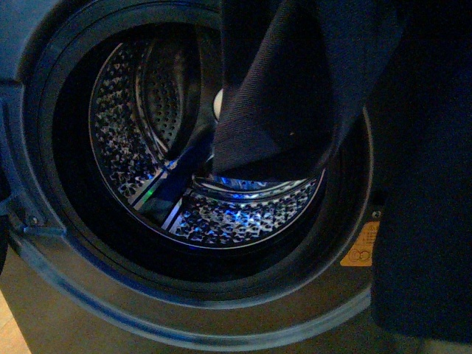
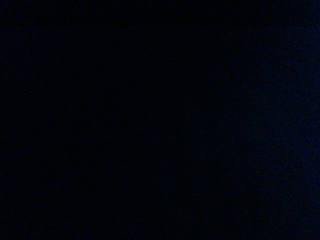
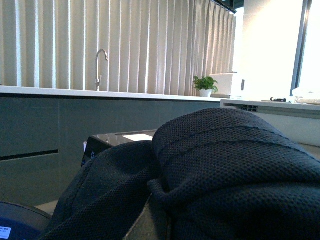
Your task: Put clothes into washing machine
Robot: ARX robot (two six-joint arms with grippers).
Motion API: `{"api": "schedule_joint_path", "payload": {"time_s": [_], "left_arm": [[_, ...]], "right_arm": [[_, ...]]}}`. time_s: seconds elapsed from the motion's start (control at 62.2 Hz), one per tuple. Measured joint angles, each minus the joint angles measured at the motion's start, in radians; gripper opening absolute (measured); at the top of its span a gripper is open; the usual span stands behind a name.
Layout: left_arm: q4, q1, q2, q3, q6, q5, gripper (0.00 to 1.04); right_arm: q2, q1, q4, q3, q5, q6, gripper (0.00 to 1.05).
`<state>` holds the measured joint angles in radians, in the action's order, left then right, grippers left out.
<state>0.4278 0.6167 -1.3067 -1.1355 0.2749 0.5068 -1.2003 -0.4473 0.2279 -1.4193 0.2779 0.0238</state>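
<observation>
Looks mid-way through feeding the dark navy, thin fabric garment (image 1: 273, 96) into the large dark grey front-loading washing machine (image 1: 184, 310): hangs before the round porthole, bulk draped outside at right. Calls next for reaching farther into the shiny perforated steel drum (image 1: 133, 125), then letting go. Cannot tell the fingers' state (left wrist view dark, right smothered in cloth).

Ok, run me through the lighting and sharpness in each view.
Front view: dim, blue-tinted, bright glints on the drum, the garment near the lens mostly shadow. Left wrist view: dark, nothing readable. Right wrist view: daylit, far wall washed out, the garment's weave sharp.
</observation>
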Motion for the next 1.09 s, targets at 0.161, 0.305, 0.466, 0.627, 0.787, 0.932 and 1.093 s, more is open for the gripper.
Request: {"api": "schedule_joint_path", "payload": {"time_s": [0.161, 0.305, 0.466, 0.627, 0.787, 0.932, 1.093], "left_arm": [[-0.009, 0.048, -0.009, -0.021, -0.001, -0.135, 0.98], [-0.011, 0.108, -0.010, -0.035, -0.014, -0.230, 0.98], [0.001, 0.172, -0.022, -0.049, -0.078, -0.361, 0.98], [0.088, 0.216, -0.052, -0.051, -0.143, -0.493, 0.98], [0.156, 0.208, -0.072, -0.064, -0.159, -0.640, 0.80], [0.198, 0.172, -0.074, -0.066, -0.140, -0.694, 0.57], [0.216, 0.138, -0.071, -0.058, -0.128, -0.707, 0.35]], "right_arm": [[0.000, 0.000, 0.000, 0.000, -0.001, -0.001, 0.08], [0.000, 0.000, 0.001, 0.000, -0.001, -0.001, 0.08], [0.002, 0.000, 0.001, 0.000, -0.003, -0.001, 0.08], [0.005, 0.000, 0.002, 0.000, -0.003, -0.002, 0.08], [0.005, 0.000, 0.003, 0.000, -0.003, -0.001, 0.08], [0.005, 0.000, 0.003, 0.000, -0.003, -0.002, 0.13], [0.005, 0.000, 0.003, 0.000, -0.003, -0.002, 0.38]]}}
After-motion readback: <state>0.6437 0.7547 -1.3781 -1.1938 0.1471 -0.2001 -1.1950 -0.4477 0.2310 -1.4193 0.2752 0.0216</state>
